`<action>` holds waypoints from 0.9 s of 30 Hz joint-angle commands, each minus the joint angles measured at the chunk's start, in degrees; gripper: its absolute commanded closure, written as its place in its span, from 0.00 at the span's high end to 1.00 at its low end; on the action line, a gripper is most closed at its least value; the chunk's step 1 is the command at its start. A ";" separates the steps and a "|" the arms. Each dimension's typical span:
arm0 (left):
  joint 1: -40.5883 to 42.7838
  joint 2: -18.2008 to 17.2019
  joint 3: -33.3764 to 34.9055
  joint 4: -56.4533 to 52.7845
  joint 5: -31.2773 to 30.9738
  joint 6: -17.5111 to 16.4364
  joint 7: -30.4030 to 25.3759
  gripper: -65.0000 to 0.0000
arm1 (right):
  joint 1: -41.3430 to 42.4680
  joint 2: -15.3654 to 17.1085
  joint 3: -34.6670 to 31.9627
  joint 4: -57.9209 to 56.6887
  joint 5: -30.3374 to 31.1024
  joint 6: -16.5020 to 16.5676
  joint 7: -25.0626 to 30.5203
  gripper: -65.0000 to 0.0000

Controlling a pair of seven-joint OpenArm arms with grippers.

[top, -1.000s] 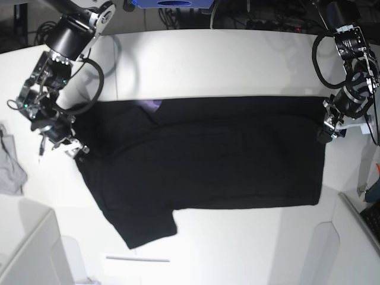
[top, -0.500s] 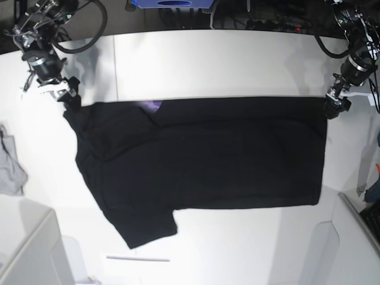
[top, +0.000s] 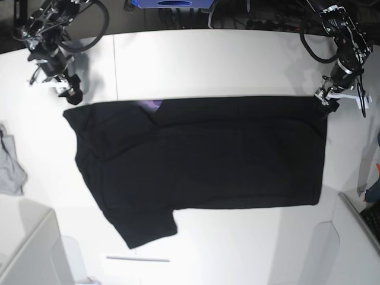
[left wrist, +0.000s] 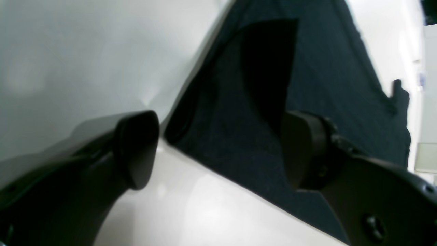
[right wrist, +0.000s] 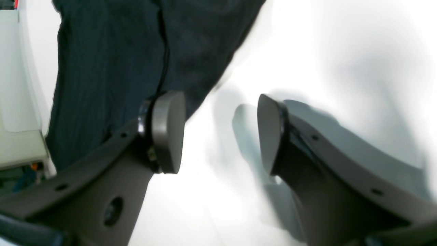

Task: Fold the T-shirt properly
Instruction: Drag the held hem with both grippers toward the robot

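Note:
The black T-shirt (top: 208,154) lies flat on the white table (top: 208,59), one sleeve pointing to the front left, a bit of purple print (top: 153,105) showing at its far edge. My left gripper (top: 325,101) is open at the shirt's far right corner. In the left wrist view it (left wrist: 218,150) straddles that corner of the shirt (left wrist: 239,102), one finger (left wrist: 136,150) over the table and the other over the cloth. My right gripper (top: 68,94) is open and empty just off the shirt's far left corner. In the right wrist view it (right wrist: 218,133) is over bare table, the shirt (right wrist: 112,58) beside it.
A small light-grey cloth (top: 12,163) lies at the table's left edge. A white bin (top: 24,249) stands at the front left and a thin white strip (top: 136,259) lies in front of the sleeve. Clutter (top: 371,196) sits at the right edge.
My right gripper has drawn back a little from the shirt's far left corner. My left gripper has shifted slightly left at the far right corner.

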State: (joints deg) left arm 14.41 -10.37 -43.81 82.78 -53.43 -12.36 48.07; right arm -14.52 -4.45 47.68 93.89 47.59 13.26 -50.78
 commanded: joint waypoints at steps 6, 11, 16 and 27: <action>0.31 -0.40 -0.01 -0.63 1.25 0.01 1.64 0.75 | 1.82 0.98 -0.43 -2.68 1.07 0.06 5.55 0.49; 0.31 -0.49 -0.01 -0.63 1.25 0.01 1.64 0.49 | 4.02 1.06 -0.43 -6.46 -1.22 0.06 5.91 0.49; 0.31 -0.49 -0.01 -0.72 1.34 0.01 1.64 0.41 | 4.46 0.98 -3.86 -7.95 -4.12 0.41 6.26 0.49; -1.36 -0.49 -0.01 -5.11 1.34 0.10 1.64 0.39 | 7.97 1.24 -4.91 -11.21 -4.47 0.15 6.35 0.49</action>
State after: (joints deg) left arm 12.84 -10.61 -43.83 77.91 -54.30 -13.52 47.88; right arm -6.63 -3.73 42.74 82.48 43.75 13.74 -43.68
